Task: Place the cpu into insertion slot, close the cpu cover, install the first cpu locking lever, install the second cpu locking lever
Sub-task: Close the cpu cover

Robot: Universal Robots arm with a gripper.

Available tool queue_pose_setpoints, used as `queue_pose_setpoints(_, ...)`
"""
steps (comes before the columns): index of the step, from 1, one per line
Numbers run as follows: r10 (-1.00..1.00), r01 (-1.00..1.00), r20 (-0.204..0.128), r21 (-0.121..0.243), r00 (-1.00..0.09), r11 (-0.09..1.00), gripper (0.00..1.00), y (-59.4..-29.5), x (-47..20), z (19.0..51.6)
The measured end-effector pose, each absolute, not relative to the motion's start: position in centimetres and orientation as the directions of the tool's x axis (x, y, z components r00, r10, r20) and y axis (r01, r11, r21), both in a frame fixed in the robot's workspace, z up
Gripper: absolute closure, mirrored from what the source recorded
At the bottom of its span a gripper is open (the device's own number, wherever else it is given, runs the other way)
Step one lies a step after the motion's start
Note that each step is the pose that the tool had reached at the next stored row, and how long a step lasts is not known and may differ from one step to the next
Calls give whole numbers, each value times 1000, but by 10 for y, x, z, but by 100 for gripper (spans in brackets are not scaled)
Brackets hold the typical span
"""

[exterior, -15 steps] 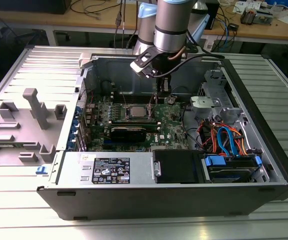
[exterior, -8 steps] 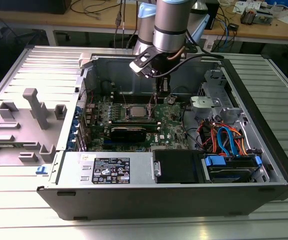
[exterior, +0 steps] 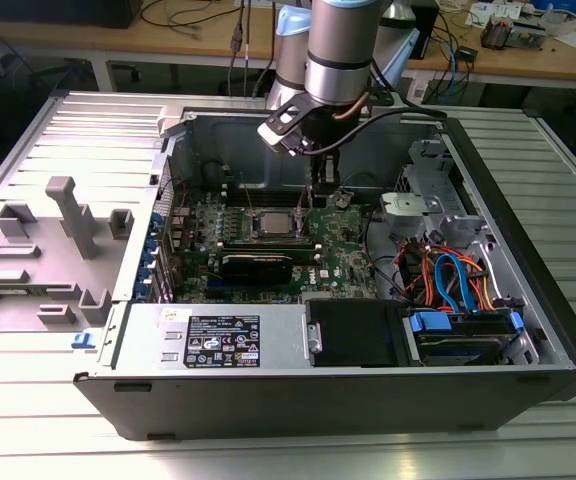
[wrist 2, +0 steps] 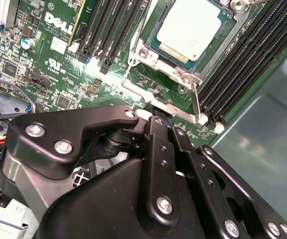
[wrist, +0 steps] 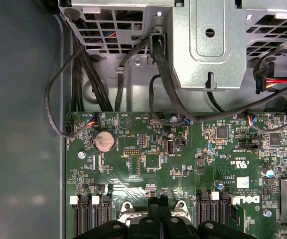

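Entry, slot check. The cpu (wrist 2: 193,27) sits inside the insertion slot (wrist 2: 169,52) with its dull silver top facing up. The cpu cover (wrist 2: 164,65) stands open at the slot's end, its frame clear of the chip.

One locking lever (wrist 2: 197,102) runs along one side of the slot and the other locking lever (wrist 2: 136,40) along the opposite side. I cannot tell whether either is latched.

My gripper (wrist 2: 158,121) hangs low over the green motherboard (wrist: 183,164), just outside the slot's edge and near the cover's frame end between the two levers. My fingers (wrist: 153,208) are pressed together tip to tip, and I see nothing pinched between them.

Long black memory slots (wrist 2: 253,59) flank the slot on both sides. In the exterior view the slot lies mid-board inside the opened computer case (exterior: 298,395), with my arm coming down just beside it.
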State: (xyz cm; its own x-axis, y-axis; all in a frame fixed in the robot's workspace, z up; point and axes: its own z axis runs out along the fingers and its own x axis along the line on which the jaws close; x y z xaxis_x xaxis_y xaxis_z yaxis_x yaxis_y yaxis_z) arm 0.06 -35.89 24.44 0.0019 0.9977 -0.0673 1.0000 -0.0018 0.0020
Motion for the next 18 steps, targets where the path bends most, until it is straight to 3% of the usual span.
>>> queue_pose_setpoints(18, 998, 1000, -67, 2, 2, -2, 89, -359, -5, 244)
